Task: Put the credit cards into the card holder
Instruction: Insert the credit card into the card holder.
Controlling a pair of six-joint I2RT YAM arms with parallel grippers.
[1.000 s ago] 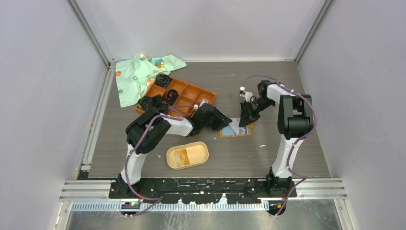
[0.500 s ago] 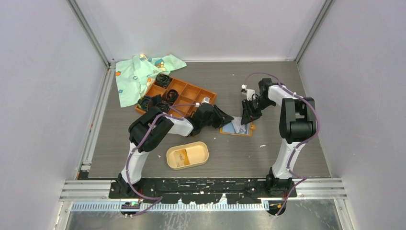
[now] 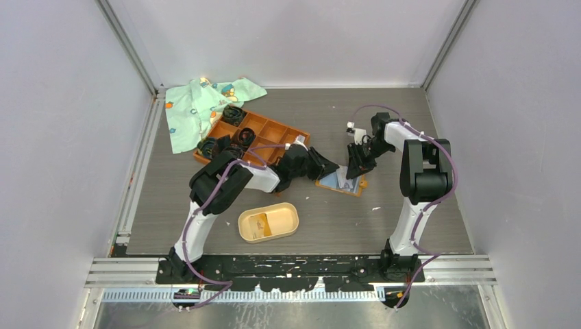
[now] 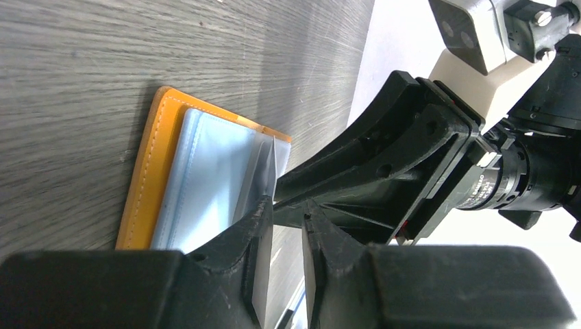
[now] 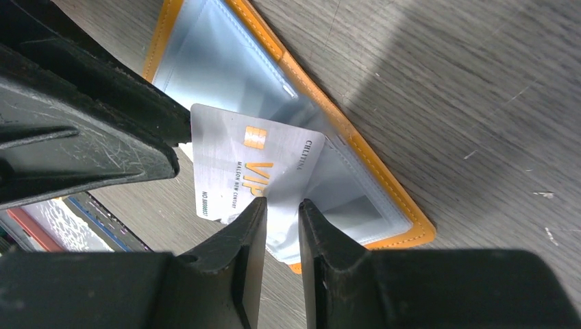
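Left gripper (image 4: 288, 209) now farther right, right gripper (image 5: 281, 202) opposite; both narrowly gapped at silver card (image 5: 253, 157), clamping unclear.

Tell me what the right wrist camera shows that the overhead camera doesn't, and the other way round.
Only the right wrist view: a silver VIP card with a gold chip, lying askew on the wallet's clear sleeves just beyond the right gripper, and what look like more cards at lower left.
Only the overhead view: the beige oval tray, the orange compartment tray with black coiled bands, and the green cloth.
Both: the open orange wallet, with the left gripper and the right gripper meeting over it.
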